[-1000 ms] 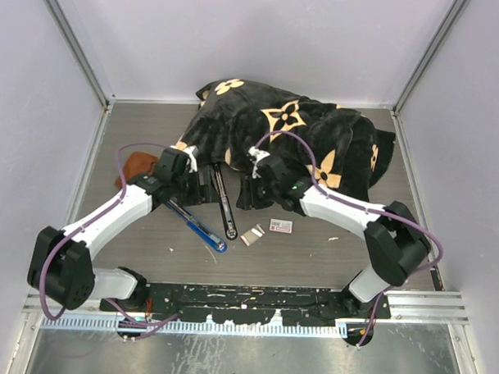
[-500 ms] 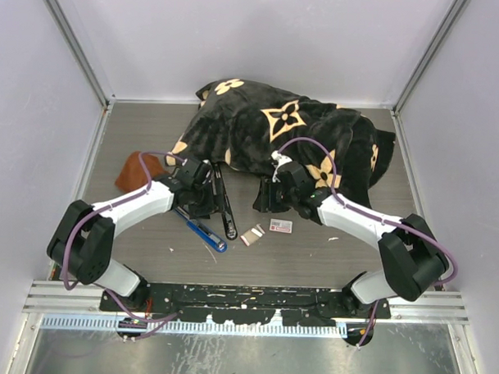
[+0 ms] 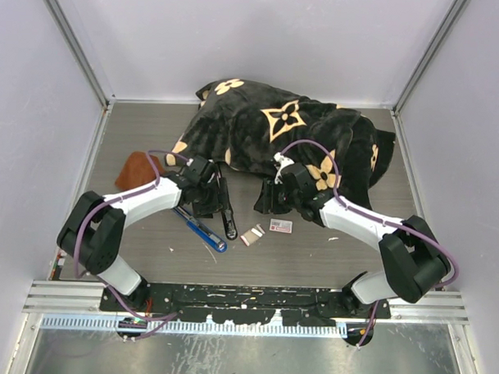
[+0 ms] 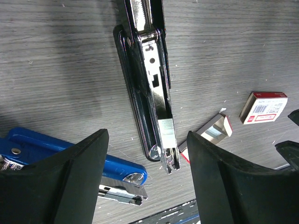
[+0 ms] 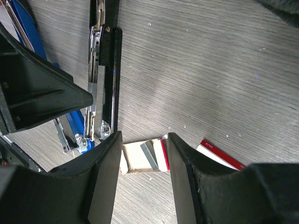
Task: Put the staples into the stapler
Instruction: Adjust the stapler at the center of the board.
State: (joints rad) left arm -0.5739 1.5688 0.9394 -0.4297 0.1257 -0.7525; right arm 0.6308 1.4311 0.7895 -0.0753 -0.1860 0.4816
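The left arm has swung inward. Small white red-labelled cardboard staples box [image 3: 281, 227] lies on the grey worktop [image 3: 153, 126], its greyish tray [image 5: 140, 158] beside it. Right fingers [image 5: 107, 186], half-spread and empty, hover over that tray; wide left fingers [image 4: 70, 177] bracket the opened black stapler [image 4: 154, 98], probably to steady it.

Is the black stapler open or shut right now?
Open. The black stapler lies swung out flat, with its metal staple channel exposed and facing up. Whether the channel is loaded, cannot tell.
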